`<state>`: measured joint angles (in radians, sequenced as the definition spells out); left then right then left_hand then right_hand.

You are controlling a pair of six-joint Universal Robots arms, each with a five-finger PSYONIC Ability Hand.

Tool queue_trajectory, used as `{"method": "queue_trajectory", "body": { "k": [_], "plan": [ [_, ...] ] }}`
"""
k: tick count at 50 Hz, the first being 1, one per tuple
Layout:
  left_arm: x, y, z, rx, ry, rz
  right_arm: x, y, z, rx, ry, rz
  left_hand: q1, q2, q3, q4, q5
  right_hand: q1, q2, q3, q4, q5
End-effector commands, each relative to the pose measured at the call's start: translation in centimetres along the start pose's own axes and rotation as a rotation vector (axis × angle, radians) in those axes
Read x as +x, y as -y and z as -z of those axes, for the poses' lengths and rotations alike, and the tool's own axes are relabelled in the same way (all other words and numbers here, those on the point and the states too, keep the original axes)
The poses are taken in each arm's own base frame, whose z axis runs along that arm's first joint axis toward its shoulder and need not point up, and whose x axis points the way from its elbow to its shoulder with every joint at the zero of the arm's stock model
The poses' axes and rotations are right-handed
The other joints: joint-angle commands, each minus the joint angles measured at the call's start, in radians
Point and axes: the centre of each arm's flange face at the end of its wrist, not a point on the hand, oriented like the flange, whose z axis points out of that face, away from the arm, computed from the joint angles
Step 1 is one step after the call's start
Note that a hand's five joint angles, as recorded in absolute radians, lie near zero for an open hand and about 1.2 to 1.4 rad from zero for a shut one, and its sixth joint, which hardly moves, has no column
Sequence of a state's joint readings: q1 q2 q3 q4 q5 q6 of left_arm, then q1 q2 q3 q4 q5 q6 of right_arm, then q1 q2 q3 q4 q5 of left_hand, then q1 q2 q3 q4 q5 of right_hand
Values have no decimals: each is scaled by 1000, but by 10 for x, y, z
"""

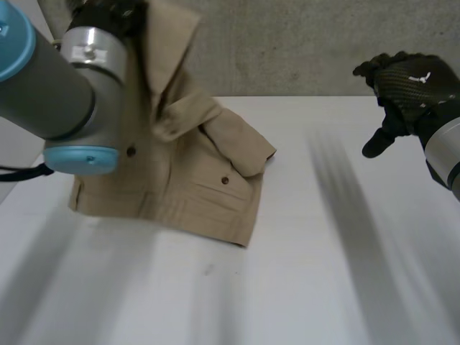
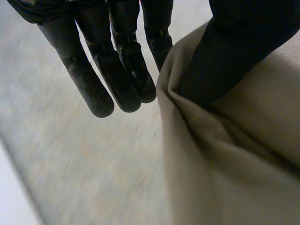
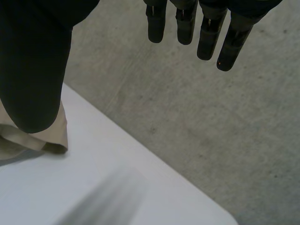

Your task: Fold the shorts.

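Note:
The tan shorts [image 1: 187, 172] are lifted at their far side, and their lower part rests on the white table [image 1: 323, 259]. My left hand [image 1: 108, 16] holds the raised edge above the table's far left. In the left wrist view its thumb [image 2: 234, 47] presses a fold of the shorts [image 2: 234, 159] against the nearest of its straight fingers [image 2: 117, 70]. My right hand [image 1: 410, 79] hovers open over the table's far right, well apart from the shorts. In the right wrist view its fingers [image 3: 206, 33] are straight and hold nothing, with a corner of the shorts [image 3: 28, 138] past the thumb.
My left arm [image 1: 50, 79] crosses over the far-left part of the shorts. Grey concrete floor [image 1: 323, 43] lies beyond the table's far edge. Bare table stretches in front and to the right of the shorts.

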<state>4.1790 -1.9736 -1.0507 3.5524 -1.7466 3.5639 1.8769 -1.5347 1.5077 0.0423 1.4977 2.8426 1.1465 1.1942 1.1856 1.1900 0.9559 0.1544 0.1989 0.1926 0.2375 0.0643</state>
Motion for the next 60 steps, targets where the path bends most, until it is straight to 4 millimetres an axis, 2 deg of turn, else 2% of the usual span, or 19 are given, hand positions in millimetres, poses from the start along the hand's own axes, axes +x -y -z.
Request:
{"method": "queue_trajectory", "body": {
  "k": [1, 2, 3, 5, 8, 9, 10, 11, 12, 14, 18, 21, 24, 29, 33, 41, 45, 52, 60],
  "plan": [
    [85, 45, 69, 26, -245, 130, 10, 14, 1, 65, -39, 4, 250, 202, 211, 206, 266, 20, -24, -18, -63, -64],
    [94, 46, 79, 17, -278, 143, 12, 15, 1, 70, -47, 3, 250, 202, 211, 206, 266, 20, -24, -18, -63, -64],
    [110, 47, 100, -4, -345, 164, 17, 17, 0, 80, -68, 5, 250, 202, 211, 206, 266, 20, -24, -18, -63, -64],
    [123, 45, 119, -26, -400, 180, 22, 20, 0, 90, -86, 7, 250, 202, 211, 206, 266, 20, -24, -18, -63, -64],
    [146, 29, 152, -97, -498, 191, 33, 24, 1, 109, -118, 8, 250, 202, 211, 206, 266, 20, -24, -18, -63, -64],
    [152, 24, 159, -115, -519, 191, 35, 26, 1, 115, -124, 9, 157, 109, 118, 114, 173, 20, -24, -18, -63, -64],
    [156, 20, 165, -127, -537, 189, 39, 26, 1, 117, -135, 11, -91, -139, -130, -134, -75, 20, -24, -18, -63, -64],
    [160, 15, 175, -150, -563, 177, 41, 27, 1, 118, -142, 12, -608, -655, -647, -651, -592, 20, -24, -18, -63, -64],
    [162, 12, 179, -158, -573, 171, 42, 27, 1, 119, -144, 12, -790, -838, -829, -834, -774, 20, -24, -18, -63, -64],
    [163, 9, 181, -169, -581, 162, 43, 26, 1, 117, -148, 12, -895, -942, -934, -938, -879, 20, -24, -18, -63, -64],
    [153, 0, 170, -198, -545, 145, 42, 27, 1, 119, -142, 13, -907, -954, -946, -950, -890, 20, -24, -18, -63, -64],
    [126, -8, 147, -231, -470, 118, 41, 26, 1, 114, -136, 15, -907, -954, -946, -950, -890, 20, -24, -18, -63, -64],
    [97, -16, 137, -294, -418, 95, 38, 24, 2, 104, -124, 13, -912, -960, -952, -956, -896, 20, -24, -18, -63, -64],
    [71, -34, 147, -425, -399, 81, 26, 13, 3, 55, -50, 22, -921, -969, -960, -965, -905, 20, -24, -18, -63, -64],
    [54, -47, 158, -505, -376, 93, 4, -5, 3, -10, 82, 53, -918, -966, -957, -962, -902, 20, -24, -18, -63, -64],
    [26, -85, 170, -659, -307, 51, -60, -50, 10, -115, 342, 172, -901, -948, -940, -944, -885, 20, -24, -18, -63, -64],
    [10, -106, 178, -766, -269, 29, -77, -59, 14, -131, 398, 193, -892, -940, -931, -935, -876, 20, -24, -18, -63, -64],
    [12, -124, 187, -836, -274, 41, -83, -69, 10, -141, 396, 201, -816, -863, -855, -859, -800, 20, -24, -18, -63, -64],
    [15, -157, 176, -855, -245, 41, -85, -75, 10, -147, 399, 203, -766, -814, -805, -809, -750, 20, -24, -18, -63, -64]
  ]
}}
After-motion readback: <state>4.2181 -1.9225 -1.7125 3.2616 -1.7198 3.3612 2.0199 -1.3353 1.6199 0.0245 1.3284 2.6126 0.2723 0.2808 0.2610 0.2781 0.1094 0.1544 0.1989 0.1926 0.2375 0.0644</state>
